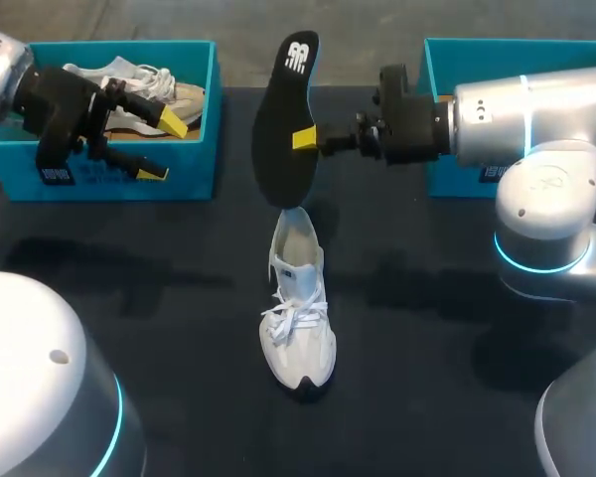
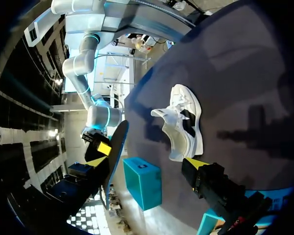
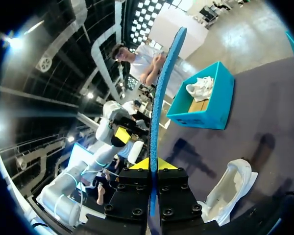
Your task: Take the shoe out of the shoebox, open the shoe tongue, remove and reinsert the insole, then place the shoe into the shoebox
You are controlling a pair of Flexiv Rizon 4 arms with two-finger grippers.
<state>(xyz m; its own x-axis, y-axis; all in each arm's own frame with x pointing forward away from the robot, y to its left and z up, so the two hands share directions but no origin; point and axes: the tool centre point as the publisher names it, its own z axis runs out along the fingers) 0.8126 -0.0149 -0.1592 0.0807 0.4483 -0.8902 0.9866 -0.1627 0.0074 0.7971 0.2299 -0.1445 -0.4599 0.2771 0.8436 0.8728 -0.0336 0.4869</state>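
- The shoe [image 1: 298, 318] lies on the table [image 1: 427, 378] in the centre of the head view, toe toward the lower edge, laces loose and mouth wide open.
- The insole [image 1: 283, 119] is out of the shoe. It hangs on edge in the air at upper centre, with its lower end just above the shoe's heel.
- The right gripper [image 1: 304, 139] comes in from the right and pinches the insole between its two yellow tips. The right wrist view shows the thin edge clamped between them.
- The left gripper [image 1: 162, 147] sits at upper left over the front wall of the left box [image 1: 194, 169], its fingers spread wide with nothing between them.
- A second shoe [image 1: 129, 84] lies in the left box, and the right box [image 1: 497, 60] is at upper right.
- My judgement is that taking out the shoe, opening the tongue and pulling the insole are done. Reinserting the insole and boxing the shoe are left.
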